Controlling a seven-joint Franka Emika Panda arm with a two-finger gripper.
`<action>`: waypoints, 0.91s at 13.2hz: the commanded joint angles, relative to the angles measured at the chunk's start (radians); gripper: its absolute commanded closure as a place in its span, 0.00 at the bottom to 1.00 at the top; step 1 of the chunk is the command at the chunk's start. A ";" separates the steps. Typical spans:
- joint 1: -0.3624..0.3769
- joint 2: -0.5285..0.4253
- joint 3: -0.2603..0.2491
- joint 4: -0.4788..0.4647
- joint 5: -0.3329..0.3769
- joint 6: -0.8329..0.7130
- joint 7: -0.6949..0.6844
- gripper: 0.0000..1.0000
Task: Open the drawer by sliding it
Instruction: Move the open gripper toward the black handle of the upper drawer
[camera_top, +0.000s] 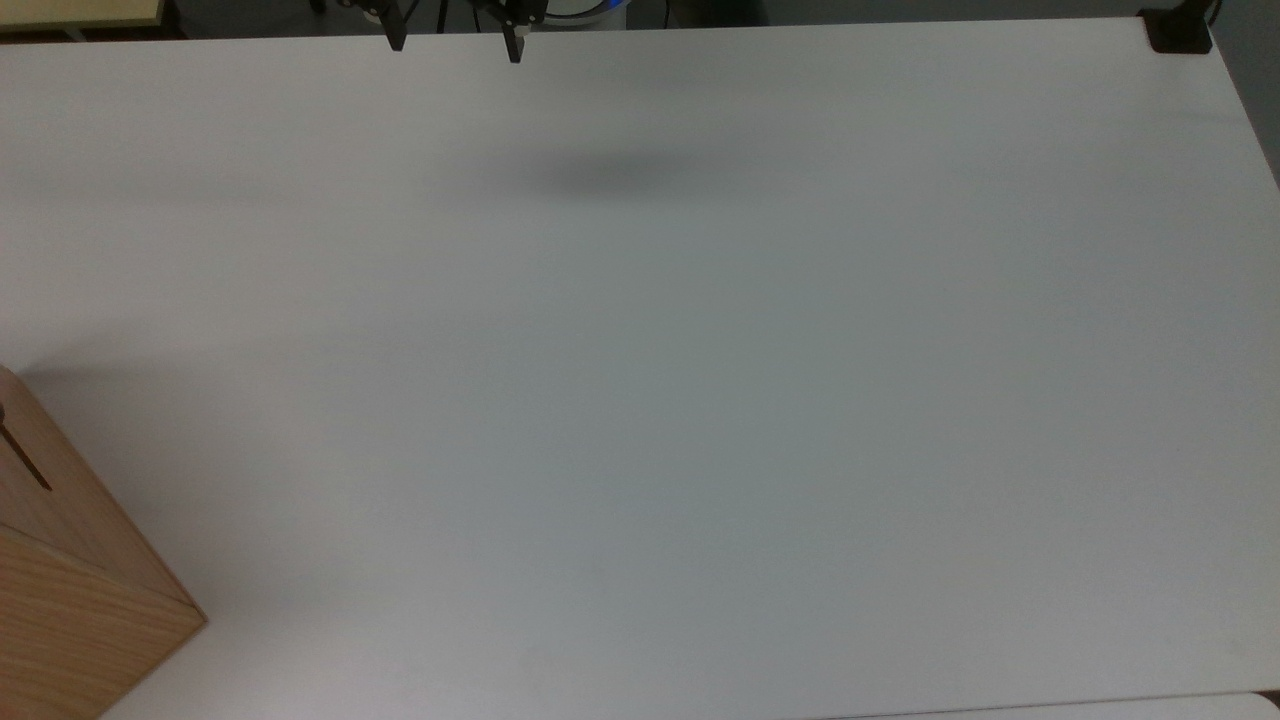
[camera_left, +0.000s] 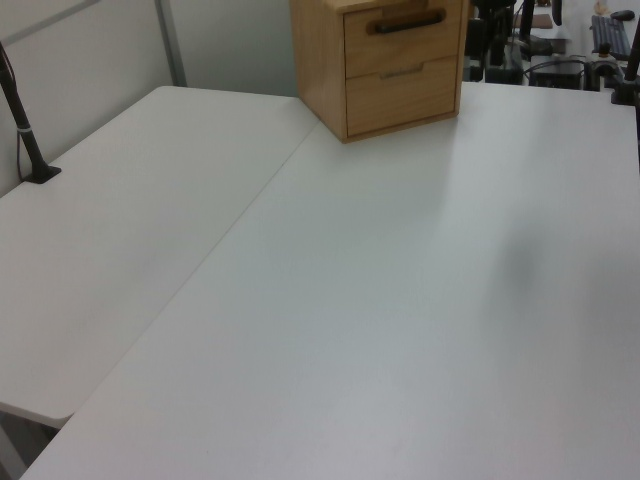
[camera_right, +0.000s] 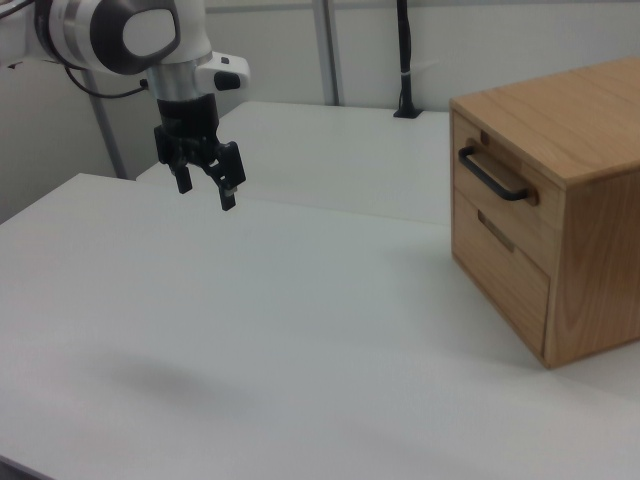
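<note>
The drawer (camera_right: 500, 190) I am meant to slide sits in the upper half of a light wooden cabinet (camera_right: 590, 270) at the right edge of the right view, its flat front flush with the cabinet face and so closed. Its black bar handle (camera_right: 492, 175) runs across the front panel. Below it is a second drawer front (camera_right: 500, 265) with a shallow recessed grip. In the left view the same drawer (camera_left: 402, 38) shows at the top centre of the frame, the handle (camera_left: 408, 22) near the upper edge; in the top view a corner of the cabinet (camera_top: 70, 580) fills the lower left.

The cabinet stands on a white table (camera_right: 300, 330), bare and matte, with a soft grey shadow on it. A second white tabletop (camera_left: 110, 250) butts against it along a straight seam, seen in the left half of the left view. A black post (camera_right: 405, 60) with a cable rises from the far table against a pale wall with grey vertical rails.

My gripper (camera_right: 205, 190) hangs in the upper left of the right view, well apart from the cabinet and above the table, jaws spread apart with nothing between them. In the top view my fingers (camera_top: 514, 45) poke in at the top edge
</note>
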 joint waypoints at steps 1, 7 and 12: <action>0.009 0.012 -0.011 -0.016 -0.023 0.009 -0.159 0.00; 0.008 0.014 -0.022 -0.004 -0.028 0.042 -0.204 0.00; 0.006 0.040 -0.085 0.000 -0.132 0.235 -0.536 0.00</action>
